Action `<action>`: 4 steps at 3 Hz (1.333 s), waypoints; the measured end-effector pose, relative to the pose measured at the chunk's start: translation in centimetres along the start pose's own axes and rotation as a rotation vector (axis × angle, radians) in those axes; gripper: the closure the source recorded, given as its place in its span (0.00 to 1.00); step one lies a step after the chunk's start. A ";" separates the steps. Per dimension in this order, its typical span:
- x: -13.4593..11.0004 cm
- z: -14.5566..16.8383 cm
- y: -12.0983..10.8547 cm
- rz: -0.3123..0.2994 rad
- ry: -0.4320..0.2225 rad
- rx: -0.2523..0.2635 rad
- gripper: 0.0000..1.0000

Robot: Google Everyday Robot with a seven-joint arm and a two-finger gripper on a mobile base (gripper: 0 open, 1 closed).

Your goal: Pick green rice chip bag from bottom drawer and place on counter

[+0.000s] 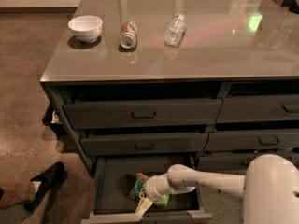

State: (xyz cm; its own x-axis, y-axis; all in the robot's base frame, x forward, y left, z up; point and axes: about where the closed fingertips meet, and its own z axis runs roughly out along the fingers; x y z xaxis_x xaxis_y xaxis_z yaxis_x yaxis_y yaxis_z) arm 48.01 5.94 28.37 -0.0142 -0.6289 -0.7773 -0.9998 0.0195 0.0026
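The bottom drawer [112, 185] is pulled open at the lower middle of the camera view. The green rice chip bag [138, 187] lies inside it, mostly hidden behind my gripper. My gripper [145, 204] reaches into the drawer from the right on a white arm and sits right over the bag, with one pale finger [142, 208] pointing down toward the drawer's front. The glossy counter [219, 41] spans the top of the cabinet above.
On the counter stand a white bowl [85, 28], a crushed can [127, 34] and a clear plastic bottle [175, 30]. Shut drawers with bar handles [142, 114] sit above the open one. A person's foot in a dark shoe [44, 185] rests on the floor at left.
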 end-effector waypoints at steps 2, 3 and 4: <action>2.6 -0.5 -2.8 -0.021 0.018 0.056 0.00; 4.6 -1.1 -5.0 -0.043 0.040 0.090 0.00; 7.2 -1.2 -6.8 -0.036 0.063 0.102 0.00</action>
State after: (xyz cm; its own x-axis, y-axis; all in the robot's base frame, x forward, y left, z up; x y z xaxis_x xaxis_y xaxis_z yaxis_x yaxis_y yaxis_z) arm 54.70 0.40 23.52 0.0180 -0.6778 -0.7350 -0.9932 0.0725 -0.0912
